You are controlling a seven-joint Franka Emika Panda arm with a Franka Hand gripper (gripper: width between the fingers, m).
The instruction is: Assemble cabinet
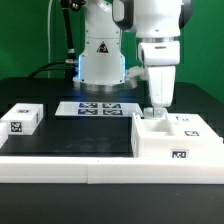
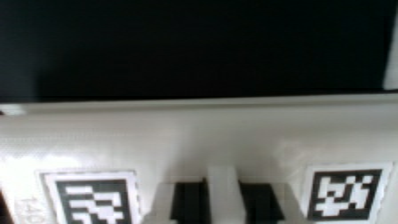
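The cabinet (image 1: 178,143) sat on the black counter (image 1: 80,135) toward the exterior view's right, against a long white ledge (image 1: 90,172) along the counter's near edge. It was an open-topped white body with a square tag on its front. The wrist view showed 2 more tagged faces (image 2: 89,198) on it, 1 to each side of the tool.

The tool (image 1: 157,108) hung straight down over the cabinet's top edge. Its 2 dark fingers (image 2: 187,200) were drawn nearly together on a thin white upright piece at the cabinet. This looked like a pinch grip, though how firm it was could not be read.

1 small white block (image 1: 20,120) with 2 tags lay loose well apart from the cabinet, at the exterior view's left. The marker board (image 1: 95,107) lay behind, near the robot's base.

By my reading the assembly was early or midway: the body was standing and being worked on, at least 1 part was unfitted, and no closed cabinet was visible.
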